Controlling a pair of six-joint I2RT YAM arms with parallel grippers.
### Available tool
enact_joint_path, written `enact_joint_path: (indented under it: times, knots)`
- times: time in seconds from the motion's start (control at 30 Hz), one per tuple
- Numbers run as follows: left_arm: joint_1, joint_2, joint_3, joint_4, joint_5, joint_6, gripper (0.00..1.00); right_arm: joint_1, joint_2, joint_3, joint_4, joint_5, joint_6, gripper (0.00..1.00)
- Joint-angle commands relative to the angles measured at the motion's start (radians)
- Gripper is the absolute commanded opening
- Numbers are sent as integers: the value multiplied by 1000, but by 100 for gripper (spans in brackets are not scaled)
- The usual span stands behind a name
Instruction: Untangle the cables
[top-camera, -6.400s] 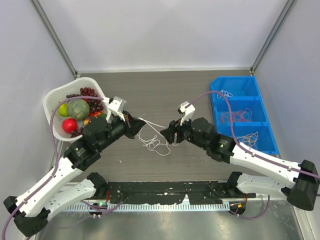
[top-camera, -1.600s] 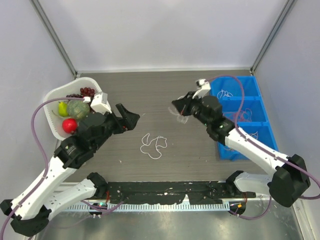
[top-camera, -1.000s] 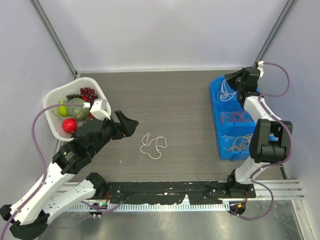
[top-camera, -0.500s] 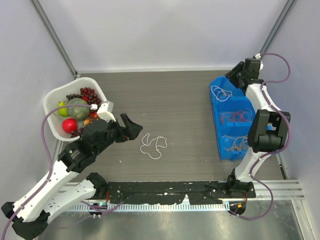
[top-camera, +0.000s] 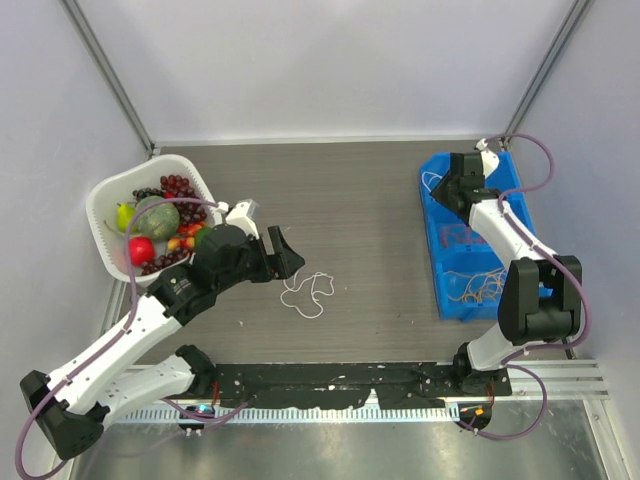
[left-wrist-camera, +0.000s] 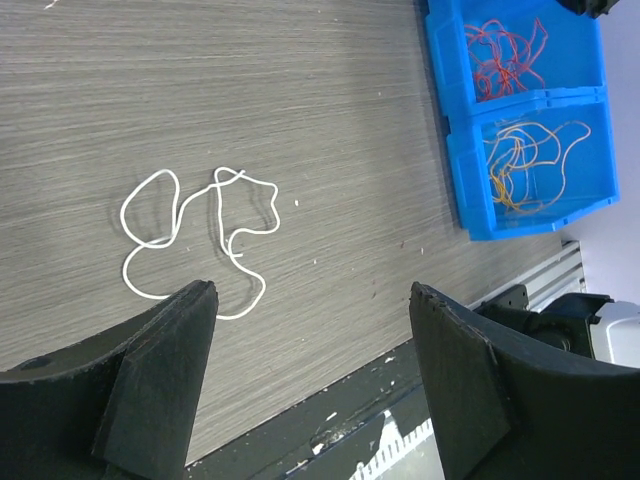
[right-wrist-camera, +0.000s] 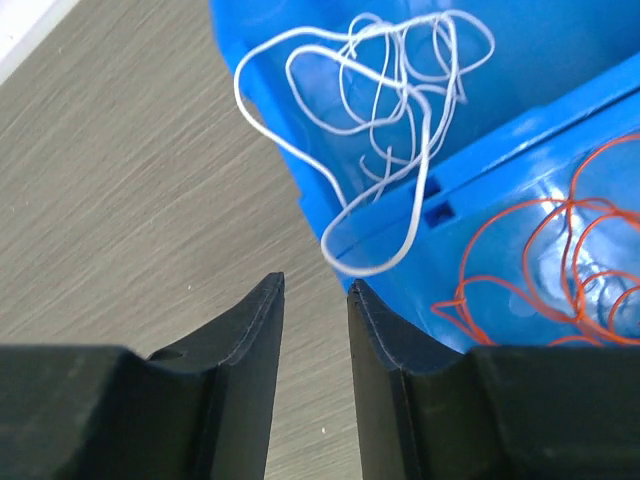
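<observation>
One white cable (top-camera: 308, 294) on table (top-camera: 350, 190), others in bin

The cable lay in loose loops, well apart from the blue bin (top-camera: 433, 240). Left gripper (left-wrist-camera: 310, 300) hovered over it, fingers spread wide, empty. Right gripper (right-wrist-camera: 312, 295) sat at the bin's far compartment, fingers nearly together with a slim gap, pinching nothing. A second white cable (right-wrist-camera: 380, 120) draped over the wall there.

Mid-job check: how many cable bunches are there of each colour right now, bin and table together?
White: 2, loose cable on the table, white bunch in the blue bin.
Red: 1, red bunch.
Orange: 1, orange bunch.
Total: 4.
</observation>
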Motion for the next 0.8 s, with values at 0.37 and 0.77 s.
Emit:
enact_joint_path:
  times: [0.37,0.77]
  knots:
    - [2,-41,-13,47,17,-1,81,13,-23,-66,93,92,172,40]
    - [2,-55,-18,38,1,13,81,2,-25,-86,119,95,201,35]
